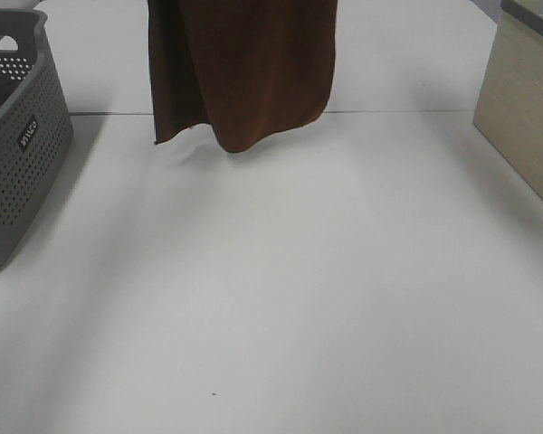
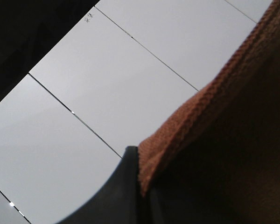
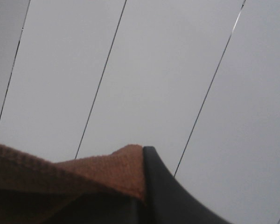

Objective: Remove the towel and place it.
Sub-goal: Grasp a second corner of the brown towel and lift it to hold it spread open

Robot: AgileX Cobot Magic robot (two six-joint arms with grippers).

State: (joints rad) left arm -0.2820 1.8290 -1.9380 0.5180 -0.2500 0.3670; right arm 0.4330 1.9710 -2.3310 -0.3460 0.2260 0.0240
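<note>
The dark reddish-brown towel (image 1: 244,68) hangs down from above the top edge of the exterior high view. Its lower hem floats just over the far part of the white table (image 1: 299,298). Neither gripper shows in that view. In the left wrist view, my left gripper (image 2: 141,186) is shut on the towel's woven edge (image 2: 200,112), with one dark finger (image 2: 123,191) showing. In the right wrist view, my right gripper (image 3: 142,191) is shut on a towel corner (image 3: 116,170) beside a dark finger (image 3: 161,191). The white tag is not visible.
A grey perforated basket (image 1: 18,136) stands at the table's left edge. A beige box (image 1: 525,117) stands at the right edge. Both wrist views look up at a pale panelled ceiling.
</note>
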